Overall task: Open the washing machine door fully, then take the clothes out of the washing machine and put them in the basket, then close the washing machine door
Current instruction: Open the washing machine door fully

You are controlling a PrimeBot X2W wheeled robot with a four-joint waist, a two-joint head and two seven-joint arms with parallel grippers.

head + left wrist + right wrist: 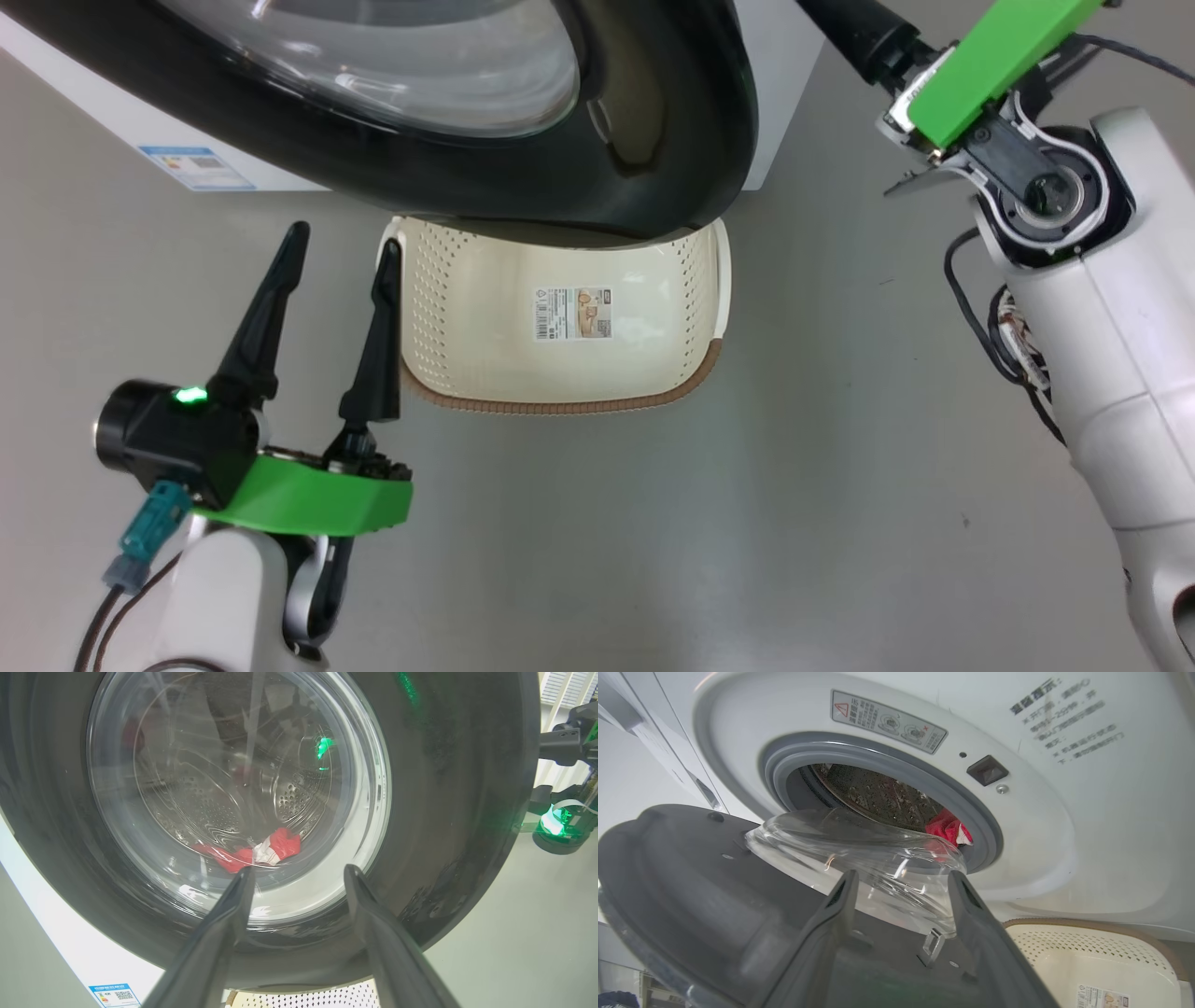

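The washing machine door [672,140], glossy black rim around a clear glass bowl, stands partly swung out over the basket [560,403]. The basket is cream-white with a brown rim and sits on the floor, holding nothing. My left gripper [341,257] is open just left of the basket, below the door. In the left wrist view the clothes [252,851] show red through the door glass. My right gripper [901,882] is open over the door's grey inner face [691,882], gripping nothing. Beyond it lie the washing machine [1041,826] opening and the red clothes [945,828] in the drum.
Bare grey floor [653,541] stretches in front of the basket. A blue energy label [196,168] marks the machine's white front low down. My right forearm [1102,373], with loose cables, stands at the right of the head view.
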